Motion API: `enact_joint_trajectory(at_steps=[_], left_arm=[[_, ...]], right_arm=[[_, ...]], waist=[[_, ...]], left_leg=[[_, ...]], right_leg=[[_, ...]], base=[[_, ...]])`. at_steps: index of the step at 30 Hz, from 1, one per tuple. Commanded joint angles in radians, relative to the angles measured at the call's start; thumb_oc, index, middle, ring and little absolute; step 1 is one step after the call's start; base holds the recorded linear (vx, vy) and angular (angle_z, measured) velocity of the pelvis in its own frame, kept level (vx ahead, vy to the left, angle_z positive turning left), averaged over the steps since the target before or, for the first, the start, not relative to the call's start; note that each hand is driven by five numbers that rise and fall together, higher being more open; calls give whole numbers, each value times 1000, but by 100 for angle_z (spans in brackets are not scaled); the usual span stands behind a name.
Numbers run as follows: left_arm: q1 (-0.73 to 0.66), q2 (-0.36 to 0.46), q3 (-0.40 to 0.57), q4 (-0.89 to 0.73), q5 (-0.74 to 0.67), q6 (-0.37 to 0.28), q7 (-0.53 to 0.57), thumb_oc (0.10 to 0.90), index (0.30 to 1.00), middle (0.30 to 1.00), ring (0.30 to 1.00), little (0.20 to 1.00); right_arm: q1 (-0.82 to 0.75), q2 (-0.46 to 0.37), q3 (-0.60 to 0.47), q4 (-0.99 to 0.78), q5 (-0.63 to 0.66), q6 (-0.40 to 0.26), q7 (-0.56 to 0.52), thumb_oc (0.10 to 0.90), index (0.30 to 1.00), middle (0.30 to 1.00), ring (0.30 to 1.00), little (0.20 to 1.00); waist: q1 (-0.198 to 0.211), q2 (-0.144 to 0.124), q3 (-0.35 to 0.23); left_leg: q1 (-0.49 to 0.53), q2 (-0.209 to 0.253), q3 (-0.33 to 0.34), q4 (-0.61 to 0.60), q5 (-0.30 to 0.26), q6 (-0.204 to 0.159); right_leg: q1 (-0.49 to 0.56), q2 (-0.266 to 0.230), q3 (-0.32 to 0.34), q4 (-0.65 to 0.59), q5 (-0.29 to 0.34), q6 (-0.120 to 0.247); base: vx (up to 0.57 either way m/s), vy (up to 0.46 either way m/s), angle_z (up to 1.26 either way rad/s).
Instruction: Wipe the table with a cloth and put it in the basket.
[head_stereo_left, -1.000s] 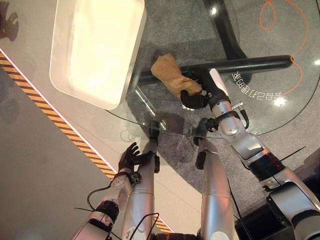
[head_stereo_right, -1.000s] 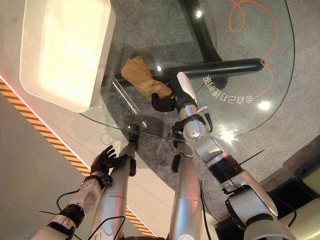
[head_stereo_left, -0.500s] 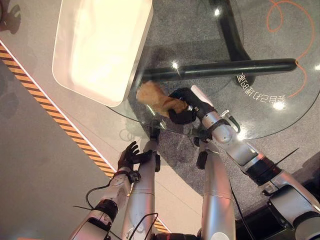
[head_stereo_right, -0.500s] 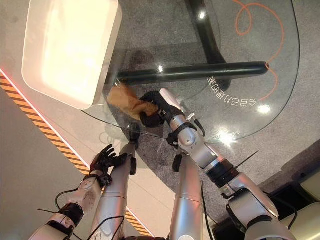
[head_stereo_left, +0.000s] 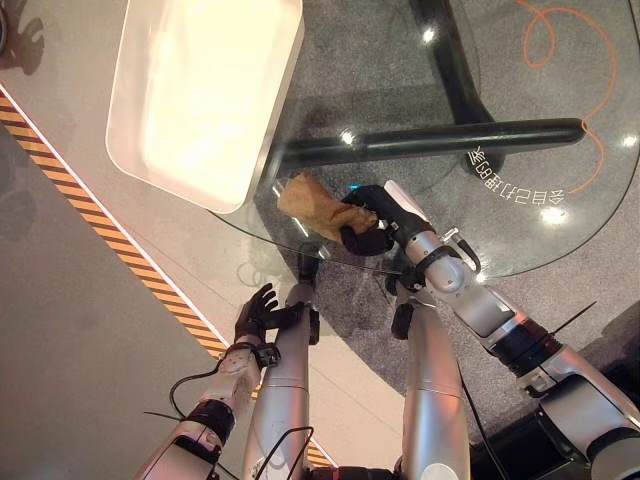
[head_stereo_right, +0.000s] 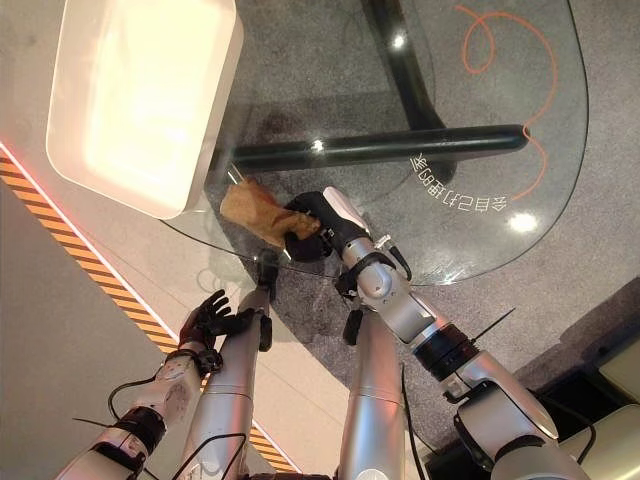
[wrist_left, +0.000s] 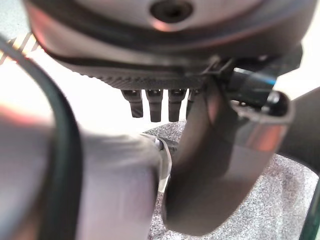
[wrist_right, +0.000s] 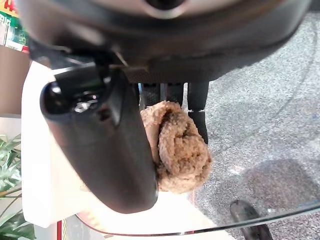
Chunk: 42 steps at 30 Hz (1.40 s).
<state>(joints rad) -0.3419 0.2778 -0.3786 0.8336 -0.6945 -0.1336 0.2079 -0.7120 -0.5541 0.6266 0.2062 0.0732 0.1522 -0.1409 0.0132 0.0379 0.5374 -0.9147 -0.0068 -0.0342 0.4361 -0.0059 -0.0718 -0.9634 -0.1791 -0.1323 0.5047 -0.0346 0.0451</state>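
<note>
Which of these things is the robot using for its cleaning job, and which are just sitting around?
For the job:
- brown cloth, gripped in the right hand
- glass table being wiped
- white basket at the table's left edge, where the cloth goes

Just there:
- orange line printed on the glass
- left hand, idle below the table edge

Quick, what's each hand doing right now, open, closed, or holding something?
Left hand: open, fingers relaxed, holding nothing, low beside the glass table.
Right hand: shut on the brown cloth, on the table near the white basket.
</note>
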Motion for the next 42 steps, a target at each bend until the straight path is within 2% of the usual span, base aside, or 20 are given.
enact_joint_trajectory(at_steps=[1, 3, 4, 5, 6, 7, 8, 9, 13, 14, 15, 16, 18, 19, 21, 22, 23, 24, 25, 42], left_arm=[[119, -13, -16, -8, -2, 12, 7, 800, 900, 900, 900, 900], [119, -15, -18, -6, -7, 9, 10, 800, 900, 900, 900, 900], [140, -18, -24, -5, -6, 7, 8, 800, 900, 900, 900, 900], [121, -17, -16, -3, -5, 4, 7, 800, 900, 900, 900, 900], [124, -20, -16, 0, -5, -3, 8, 800, 900, 900, 900, 900], [146, -23, -22, 0, -4, -5, 8, 800, 900, 900, 900, 900], [149, -23, -22, -1, -3, -5, 9, 800, 900, 900, 900, 900], [131, -23, -12, -4, 0, -6, 14, 800, 900, 900, 900, 900], [140, -24, -5, -4, 3, -10, 16, 800, 900, 900, 900, 900], [162, -25, -9, -4, 3, -11, 16, 800, 900, 900, 900, 900], [165, -25, -8, -6, 4, -12, 16, 800, 900, 900, 900, 900], [146, -24, -1, -7, 4, -13, 16, 800, 900, 900, 900, 900], [151, -26, 1, -10, 7, -14, 19, 800, 900, 900, 900, 900], [171, -28, -5, -9, 7, -15, 19, 800, 900, 900, 900, 900], [173, -27, -1, -10, 9, -14, 16, 800, 900, 900, 900, 900], [152, -25, 6, -12, 8, -13, 16, 800, 900, 900, 900, 900], [174, -26, 1, -13, 10, -13, 16, 800, 900, 900, 900, 900], [175, -27, 2, -14, 11, -15, 18, 800, 900, 900, 900, 900], [156, -24, 10, -17, 14, -13, 20, 800, 900, 900, 900, 900], [160, -18, 11, -25, -7, -28, 13, 800, 900, 900, 900, 900]], right_arm=[[-10, -5, -24, -170, 16, -68, -72, 100, 300, 300, 300, 200], [-5, -6, -43, -154, -9, -64, -116, 100, 300, 300, 300, 200], [18, -4, -49, -147, -20, -60, -140, 100, 300, 300, 300, 200], [0, -10, -59, -145, -27, -58, -155, 100, 300, 300, 300, 200], [4, -12, -74, -142, -37, -47, -190, 100, 300, 300, 300, 200], [26, -10, -78, -139, -41, -47, -205, 100, 300, 300, 300, 200], [30, -12, -85, -138, -45, -46, -218, 100, 300, 300, 300, 200], [15, -20, -111, -135, -56, -43, -246, 100, 300, 300, 300, 200], [30, -39, -170, -125, -82, -45, -333, 100, 300, 300, 300, 200], [50, -38, -176, -123, -90, -45, -344, 100, 300, 300, 300, 200], [52, -42, -187, -124, -99, -46, -355, 100, 300, 300, 300, 200], [34, -49, -197, -127, -103, -47, -362, 100, 300, 300, 300, 200], [28, -64, -226, -128, -119, -40, -400, 100, 300, 300, 300, 200], [44, -62, -226, -125, -121, -38, -409, 100, 300, 300, 300, 200], [36, -70, -240, -119, -138, -23, -437, 100, 300, 300, 300, 200], [15, -77, -247, -119, -140, -19, -444, 100, 300, 300, 300, 200], [34, -78, -250, -116, -145, -14, -465, 100, 300, 300, 300, 200], [33, -82, -255, -113, -148, -9, -480, 100, 300, 300, 300, 200], [15, -91, -266, -112, -147, -5, -493, 100, 300, 300, 300, 200], [24, -154, -386, -63, -70, -20, -750, 100, 300, 300, 300, 200]], waist=[[0, 29, -17], [-2, 28, -17], [2, 30, -17], [-4, 27, -17], [-5, 26, -17], [-1, 28, -17], [-1, 27, -17], [-8, 24, -17], [-13, 19, -17], [-10, 21, -17], [-10, 20, -17], [-15, 18, -17], [-16, 17, -17], [-12, 19, -17], [-12, 19, -17], [-16, 16, -17], [-12, 19, -17], [-12, 18, -17], [-17, 15, -17], [-27, 18, -17]], left_leg=[[-50, -49, 137, 24, -20, 67], [-50, -48, 137, 26, -22, 69], [-14, -44, 132, 35, -56, 63], [-48, -48, 138, 26, -24, 70], [-47, -47, 138, 26, -25, 71], [-12, -42, 133, 35, -59, 65], [-10, -41, 133, 36, -61, 65], [-46, -45, 139, 26, -27, 71], [-43, -44, 139, 29, -32, 74], [-7, -40, 132, 37, -66, 70], [-7, -40, 131, 37, -68, 70], [-42, -44, 137, 29, -35, 76], [-44, -45, 137, 33, -38, 77], [-8, -41, 130, 42, -72, 72], [-5, -41, 129, 40, -74, 72], [-39, -45, 136, 31, -40, 77], [-5, -40, 129, 39, -74, 72], [-7, -41, 129, 41, -75, 73], [-42, -46, 135, 31, -40, 79], [-40, -49, 136, 23, -46, 80]], right_leg=[[-35, 63, -3, -122, 109, 24], [-35, 63, -1, -120, 109, 24], [-3, 69, 3, -106, 77, 32], [-33, 64, 0, -121, 109, 24], [-33, 65, 1, -119, 109, 24], [-2, 71, 5, -104, 77, 31], [0, 72, 6, -105, 76, 31], [-32, 66, 3, -119, 109, 25], [-30, 70, 8, -119, 110, 26], [2, 76, 13, -105, 79, 34], [2, 76, 13, -104, 79, 34], [-29, 71, 10, -118, 110, 27], [-30, 74, 13, -117, 109, 28], [1, 80, 18, -102, 77, 35], [4, 82, 19, -102, 76, 37], [-27, 77, 15, -117, 108, 30], [4, 84, 20, -102, 76, 37], [2, 84, 20, -101, 75, 36], [-29, 79, 16, -117, 107, 29], [-24, 92, 27, -132, 108, 34]], base=[[0, 0, 0], [-1, 0, 0], [0, 0, 0], [0, 0, 0], [0, 0, 0], [54, 3, 0], [0, 0, 0], [-55, -6, -2], [-1, -3, 0], [55, -3, -2], [0, 0, 0], [-52, -6, -2], [2, -3, -1], [53, -3, -1], [-2, -6, 0], [0, 0, 0], [0, 0, 0], [0, 0, 0], [-54, -5, -1], [-4, 1, -1]])
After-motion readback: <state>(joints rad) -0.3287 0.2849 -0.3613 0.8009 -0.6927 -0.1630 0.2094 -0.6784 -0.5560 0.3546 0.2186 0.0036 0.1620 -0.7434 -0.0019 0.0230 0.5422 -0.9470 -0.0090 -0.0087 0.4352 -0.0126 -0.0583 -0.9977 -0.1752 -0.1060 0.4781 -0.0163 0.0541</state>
